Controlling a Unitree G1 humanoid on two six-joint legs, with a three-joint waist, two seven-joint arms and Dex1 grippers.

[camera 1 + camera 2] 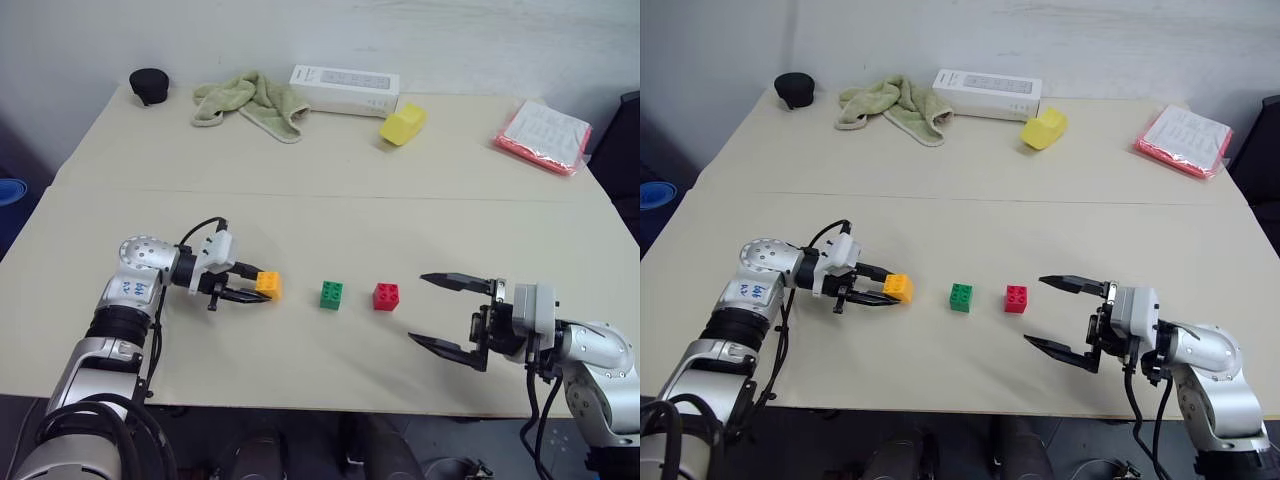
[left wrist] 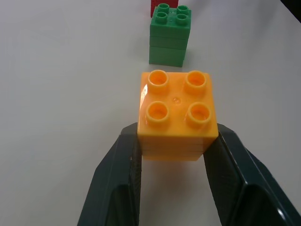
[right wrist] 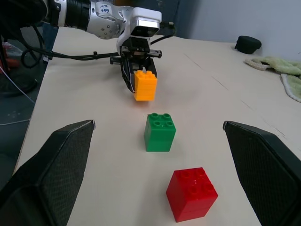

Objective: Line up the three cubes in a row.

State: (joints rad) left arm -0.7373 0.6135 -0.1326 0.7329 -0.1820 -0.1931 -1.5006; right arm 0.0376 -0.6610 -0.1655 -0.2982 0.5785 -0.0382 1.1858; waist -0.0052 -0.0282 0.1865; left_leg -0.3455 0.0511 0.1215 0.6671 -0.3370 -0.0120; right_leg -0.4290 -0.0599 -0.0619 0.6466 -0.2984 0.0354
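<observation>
I see the orange-yellow cube (image 1: 268, 285) clamped between my left gripper (image 1: 243, 283)'s two fingers, lifted just off the table (image 1: 330, 210). Beyond its tips stands the green cube (image 1: 331, 294), then the red cube (image 1: 386, 296), nearly in line. My right gripper (image 1: 440, 312) gapes wide and empty, facing the red one.

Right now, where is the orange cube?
The orange cube is clamped in the left gripper, on the robot's left of the green cube, with the red cube beyond.

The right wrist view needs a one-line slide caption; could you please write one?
Left tool holds the orange cube above the table, in line with the green cube and red cube.
</observation>
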